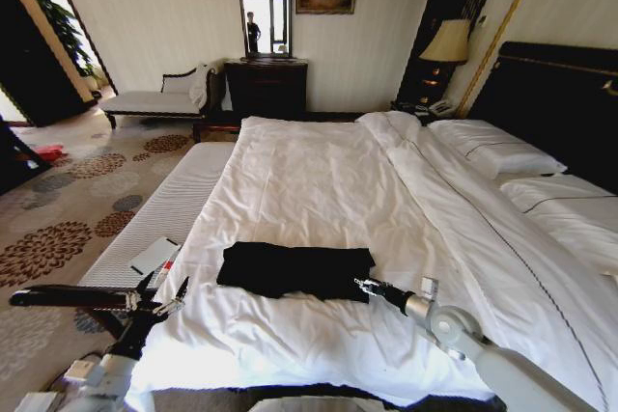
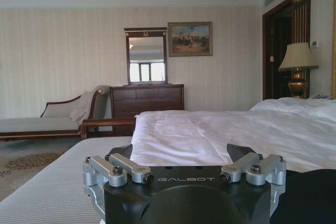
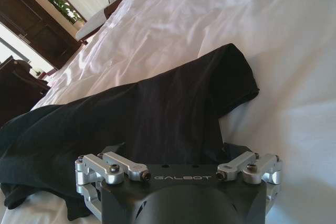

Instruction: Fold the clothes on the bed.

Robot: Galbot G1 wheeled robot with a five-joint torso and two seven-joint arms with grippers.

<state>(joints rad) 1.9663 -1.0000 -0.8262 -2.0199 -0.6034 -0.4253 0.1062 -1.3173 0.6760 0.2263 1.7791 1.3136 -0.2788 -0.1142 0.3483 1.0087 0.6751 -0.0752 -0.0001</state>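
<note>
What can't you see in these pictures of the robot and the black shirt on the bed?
- The words on the black shirt: it lies folded on the bed, so no print shows in the head view or right wrist view.
- The right hand fingers can be made out, though: they are open and do not pinch the shirt edge.

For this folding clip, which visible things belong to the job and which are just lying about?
Job:
- black soft-fabric T-shirt, lying partly folded
- large white-duvet bed
- right gripper, at the shirt's edge
- left gripper, off the bed's side

Lying about:
- pale upholstered chaise bench
- dark wooden dresser
- cream-shaded lamp
</note>
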